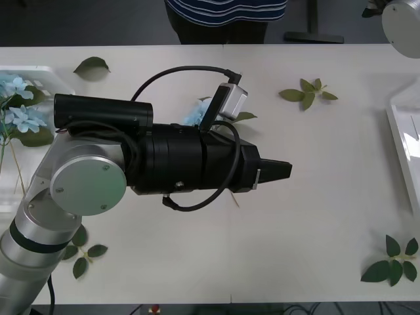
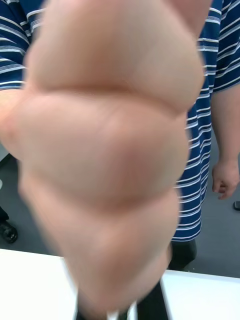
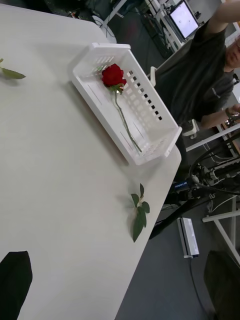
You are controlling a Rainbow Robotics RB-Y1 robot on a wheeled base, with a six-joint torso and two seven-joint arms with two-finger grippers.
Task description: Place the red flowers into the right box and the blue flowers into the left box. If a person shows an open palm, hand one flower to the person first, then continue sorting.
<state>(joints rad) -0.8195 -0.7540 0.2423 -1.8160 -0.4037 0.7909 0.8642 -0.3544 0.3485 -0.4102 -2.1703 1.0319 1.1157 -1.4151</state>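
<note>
1. Fingers [image 3: 12, 280] of the left gripper [image 1: 282, 170]: black, sitting at the two corners of the left wrist view, so spread apart. Nothing between them.
2. Left arm lies across the middle of the table [image 1: 328, 216], gripper pointing toward the robot's right, above bare tabletop.
3. Right arm [image 1: 401, 26]: a grey rounded part shows at the far right corner of the front view, beyond the table edge.
4. Right wrist view: a person's hand [image 2: 105, 150] is right up against the camera, blurred. The person [image 2: 220, 50] behind it wears a navy-and-white striped top and stands at the far side of the table.
5. Red flowers: one rose [image 3: 114, 76] lies flat in the right box [image 3: 100, 50], head at one end, stem running along the floor of the tray.
6. Blue flowers [image 1: 20, 105]: pale heads with broad leaves rest in the left box [image 1: 39, 69] at the table's left edge. One more blue head [image 1: 193, 115] peeks out from behind the left arm, on the table.
7. Loose leaf sprigs [image 1: 308, 92] lie scattered on the table, some close beside the boxes.
</note>
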